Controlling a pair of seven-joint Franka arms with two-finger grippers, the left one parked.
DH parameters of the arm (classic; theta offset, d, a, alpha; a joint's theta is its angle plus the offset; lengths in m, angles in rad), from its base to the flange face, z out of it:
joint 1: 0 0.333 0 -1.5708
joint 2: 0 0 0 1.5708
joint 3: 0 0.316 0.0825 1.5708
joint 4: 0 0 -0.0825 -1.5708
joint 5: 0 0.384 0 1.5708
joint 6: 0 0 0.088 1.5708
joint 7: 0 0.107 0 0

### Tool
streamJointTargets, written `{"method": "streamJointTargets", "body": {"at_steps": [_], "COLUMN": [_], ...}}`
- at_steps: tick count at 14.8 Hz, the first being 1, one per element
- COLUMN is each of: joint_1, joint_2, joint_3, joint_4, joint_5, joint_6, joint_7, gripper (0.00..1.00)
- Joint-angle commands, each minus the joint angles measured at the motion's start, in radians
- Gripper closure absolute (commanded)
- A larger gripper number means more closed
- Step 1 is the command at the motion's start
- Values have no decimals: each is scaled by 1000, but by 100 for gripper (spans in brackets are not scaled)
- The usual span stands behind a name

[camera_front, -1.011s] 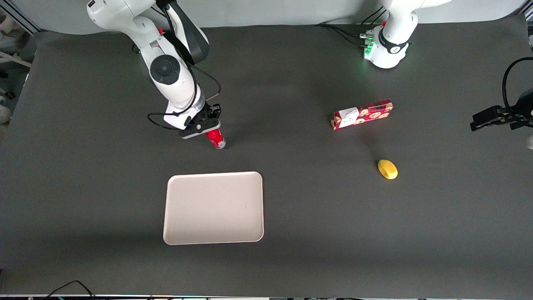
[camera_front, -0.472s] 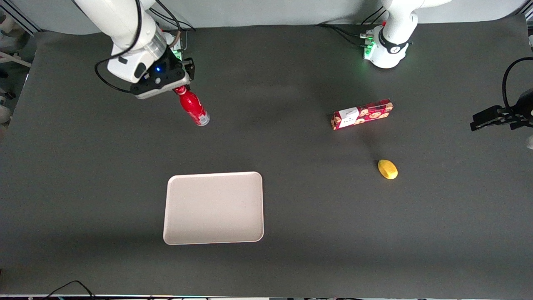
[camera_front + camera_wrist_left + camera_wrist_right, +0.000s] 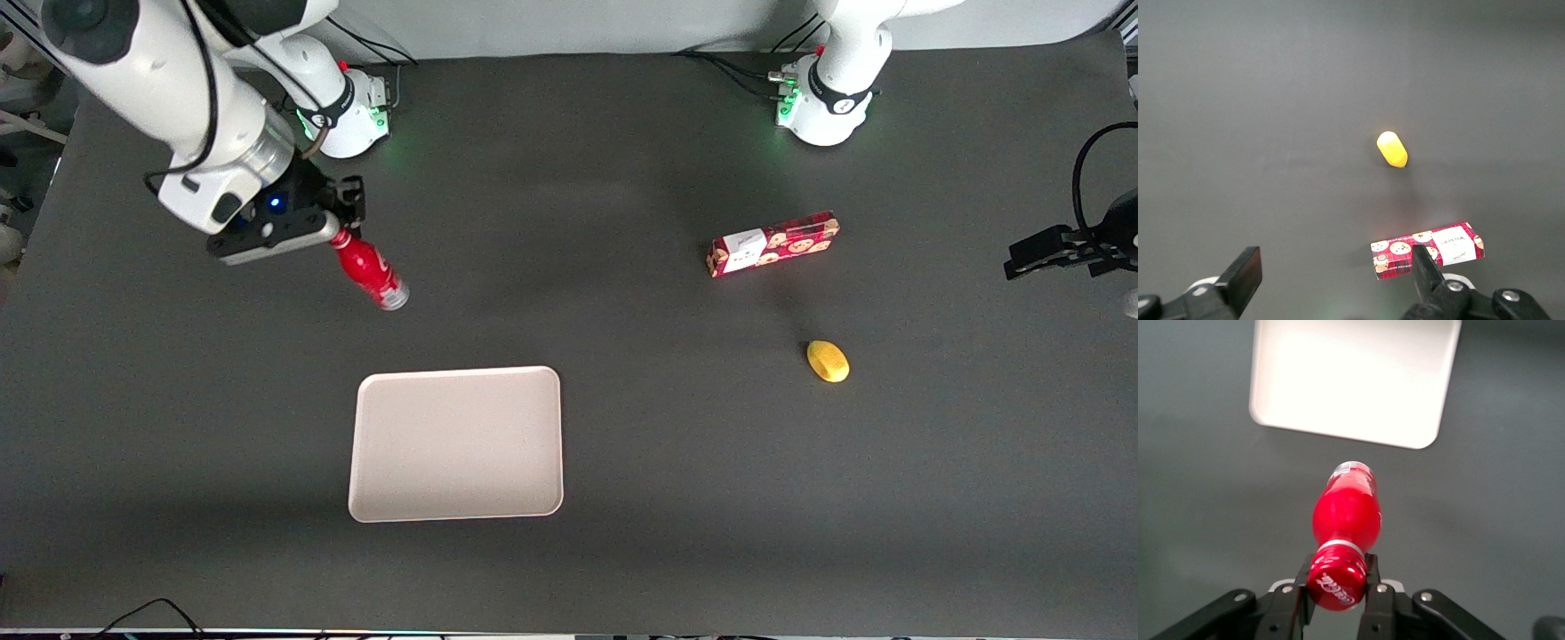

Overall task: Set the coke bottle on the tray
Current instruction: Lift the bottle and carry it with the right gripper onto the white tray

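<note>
Claw (image 3: 339,233) clamped on the red cap of the coke bottle (image 3: 370,271), up in the air over the dark counter (image 3: 622,462) at the working arm's end. Seen from the wrist: claw (image 3: 1338,583) with a finger pressed to each side of the cap, bottle (image 3: 1346,513) hanging base-down and tilted, clear base pointing toward the tray (image 3: 1351,377). Bottle clear of the counter, touching nothing but the two fingers. Held farther from the front camera than the tray (image 3: 456,443), well apart from it, not over it. Tray flat on the counter, pale, with rounded corners and a low rim. Toward the parked arm's end: long red cookie box (image 3: 772,244) lying flat, and a small yellow object (image 3: 828,361) nearer the front camera than the box, apart from it. Same pair from the left wrist: yellow object (image 3: 1392,149) and cookie box (image 3: 1428,250), both well apart from bottle and tray.
</note>
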Motion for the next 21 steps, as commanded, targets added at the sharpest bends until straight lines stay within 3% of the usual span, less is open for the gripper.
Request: {"method": "streamJointTargets", "body": {"at_steps": [1,3,9,13,21], "joint_1": [-176,-230,-232,-238,-232], "joint_2": [138,208,369,488,595], "joint_3": [67,108,107,87,50], "joint_4": [120,181,224,235,275], "joint_5": [8,10,8,10,2], "joint_6": [20,24,209,316,339], "joint_7": [-68,-68,-78,-216,-260], "gripper": [100,100,100,100,100]}}
